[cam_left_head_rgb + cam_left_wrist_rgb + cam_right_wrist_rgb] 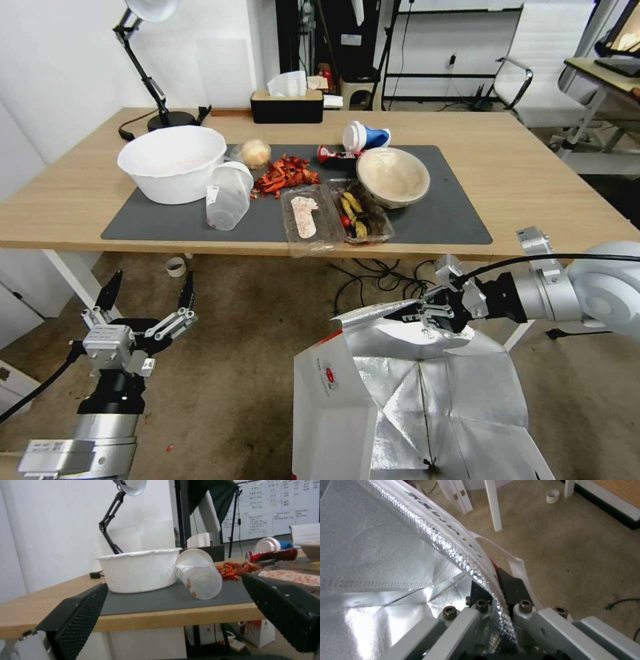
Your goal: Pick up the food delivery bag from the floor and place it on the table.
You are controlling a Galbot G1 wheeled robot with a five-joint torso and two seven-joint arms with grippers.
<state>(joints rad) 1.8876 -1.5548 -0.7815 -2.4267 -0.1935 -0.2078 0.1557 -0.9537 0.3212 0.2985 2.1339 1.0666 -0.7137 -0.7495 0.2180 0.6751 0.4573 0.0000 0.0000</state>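
A white tub [172, 162] sits on the desk's [533, 180] grey mat [440, 213], pinkish smears inside; a clear cup [228, 195] lies tipped against it. Two clear trays [333, 219] near the front edge hold a pale pink piece and dark, yellow and red scraps. A round bowl [393, 176] looks empty; red scraps [285, 175] are heaped on the mat, with a toppled blue-and-white cup [365, 136] and a red can [337, 155] behind. A lamp [148, 60] and tissue box [287, 103] stand at the back. Black cables [373, 277] tangle on the floor [240, 333] under the desk edge. The bag [413, 407] stands open below the desk front, foil lining showing. The right pincer [417, 313] is pressed together on the bag's upper rim, a white strap [516, 566] looping just beside its fingers. The left pincer [148, 290] hovers spread, well apart from the bag, near the desk's front edge.
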